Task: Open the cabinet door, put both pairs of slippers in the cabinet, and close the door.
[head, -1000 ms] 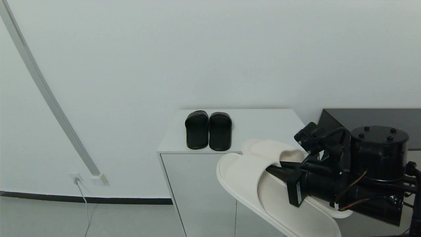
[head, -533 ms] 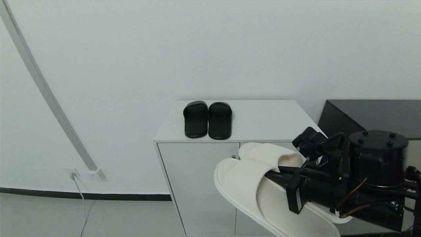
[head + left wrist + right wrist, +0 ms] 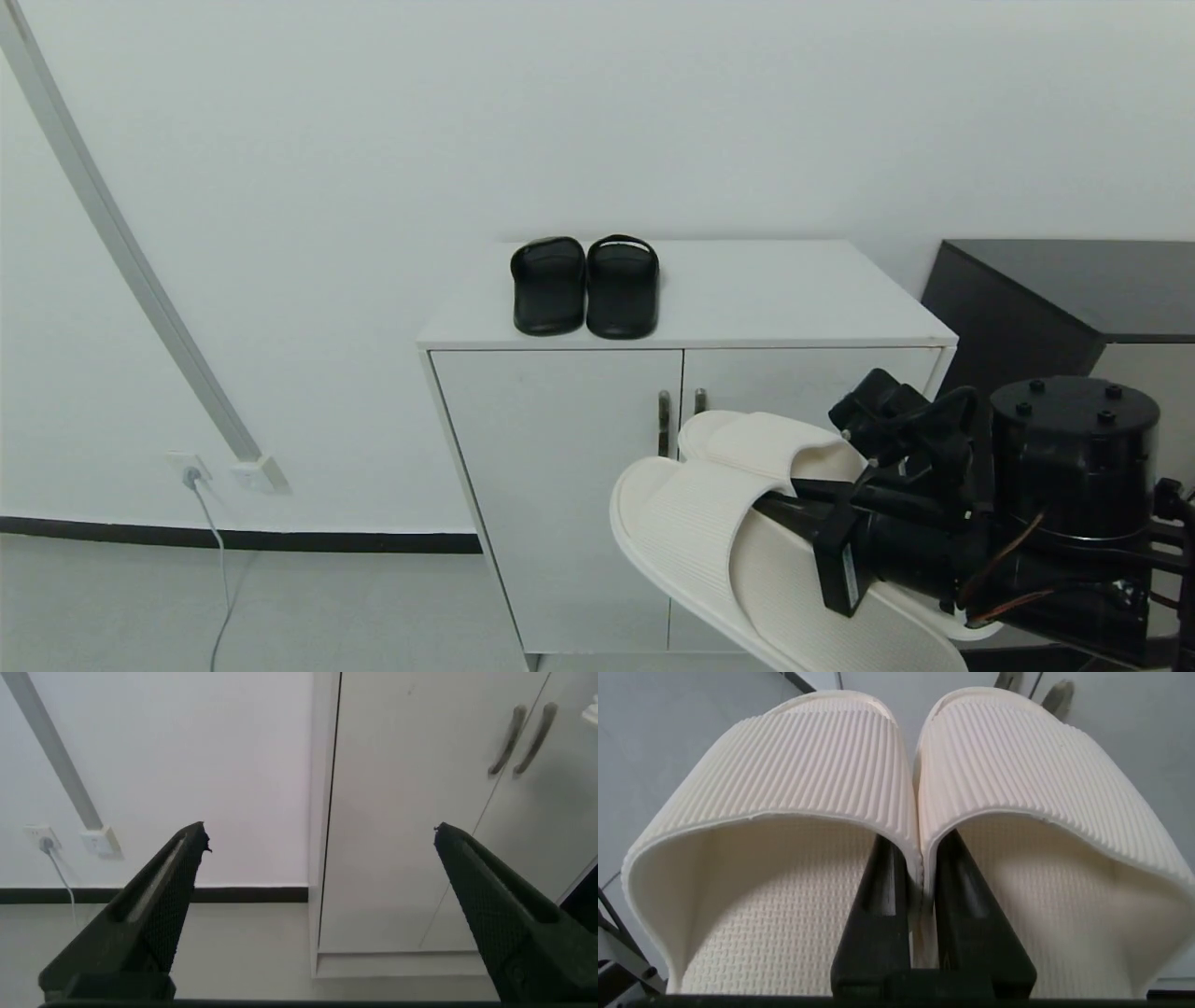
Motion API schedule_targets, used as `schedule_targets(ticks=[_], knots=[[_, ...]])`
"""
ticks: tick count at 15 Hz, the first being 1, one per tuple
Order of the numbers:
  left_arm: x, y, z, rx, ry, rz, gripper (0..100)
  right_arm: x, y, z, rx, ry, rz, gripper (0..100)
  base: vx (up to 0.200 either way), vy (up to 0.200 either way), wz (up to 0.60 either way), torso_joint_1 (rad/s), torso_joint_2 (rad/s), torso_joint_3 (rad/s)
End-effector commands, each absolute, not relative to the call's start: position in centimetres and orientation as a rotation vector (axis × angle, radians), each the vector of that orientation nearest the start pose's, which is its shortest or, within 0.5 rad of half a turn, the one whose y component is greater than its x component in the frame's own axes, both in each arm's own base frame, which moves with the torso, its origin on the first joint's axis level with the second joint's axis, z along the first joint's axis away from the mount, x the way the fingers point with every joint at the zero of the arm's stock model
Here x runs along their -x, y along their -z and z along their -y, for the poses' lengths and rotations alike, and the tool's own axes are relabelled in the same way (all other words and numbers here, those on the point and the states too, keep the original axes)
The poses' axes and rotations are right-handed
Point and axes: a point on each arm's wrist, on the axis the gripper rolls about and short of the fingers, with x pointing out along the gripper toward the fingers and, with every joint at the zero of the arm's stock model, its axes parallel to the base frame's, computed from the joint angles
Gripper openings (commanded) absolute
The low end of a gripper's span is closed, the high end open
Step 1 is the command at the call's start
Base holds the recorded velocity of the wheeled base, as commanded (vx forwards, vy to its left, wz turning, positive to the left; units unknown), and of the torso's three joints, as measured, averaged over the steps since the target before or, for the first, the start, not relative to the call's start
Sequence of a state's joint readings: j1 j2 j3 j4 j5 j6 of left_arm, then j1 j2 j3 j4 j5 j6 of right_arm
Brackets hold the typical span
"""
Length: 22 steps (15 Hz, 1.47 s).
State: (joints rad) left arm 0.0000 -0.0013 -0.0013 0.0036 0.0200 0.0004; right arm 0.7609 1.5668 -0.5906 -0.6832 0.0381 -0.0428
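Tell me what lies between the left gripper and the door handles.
Nothing. In the left wrist view, the stretch from left gripper to door handles is bare.

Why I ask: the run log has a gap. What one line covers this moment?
right gripper: shut on white slippers | left gripper: open, empty | black slippers: atop cabinet | doors: closed

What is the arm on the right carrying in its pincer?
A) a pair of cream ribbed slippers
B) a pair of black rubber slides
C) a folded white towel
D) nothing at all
A: the right pincer is shut on the inner edges of the pair of cream ribbed slippers, while the pair of black rubber slides sits on top of the white two-door cabinet.
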Motion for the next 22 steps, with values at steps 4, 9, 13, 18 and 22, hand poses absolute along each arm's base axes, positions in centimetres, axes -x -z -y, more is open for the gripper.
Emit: schedule_targets(ticks=[4,9,13,18,22], knots=[[2.29,-7.56,-0.05,0.000,-0.021,-0.002,100,-18.41,-16.56,-17.70,0.151,-0.803,-0.271,0,0.000,0.000,0.00,-0.176,0.51,0.326],[2.29,-7.56,-0.05,0.000,-0.021,-0.002,100,-18.12,-16.22,-17.87,0.153,-0.815,-0.271,0,0.000,0.000,0.00,-0.153,0.48,0.323],[2.29,-7.56,-0.05,0.000,-0.021,-0.002,100,-18.12,-16.10,-17.91,0.155,-0.816,-0.275,0,0.000,0.000,0.00,-0.116,0.47,0.351],[2.29,-7.56,-0.04,-0.002,-0.020,-0.002,100,-18.01,-16.16,-17.80,0.154,-0.815,-0.272,0,0.000,0.000,0.00,-0.048,0.45,0.386],[2.29,-7.54,-0.04,-0.051,-0.017,-0.003,100,-17.97,-16.08,-17.77,0.155,-0.816,-0.275,0,0.000,0.000,0.00,0.002,0.12,0.103]])
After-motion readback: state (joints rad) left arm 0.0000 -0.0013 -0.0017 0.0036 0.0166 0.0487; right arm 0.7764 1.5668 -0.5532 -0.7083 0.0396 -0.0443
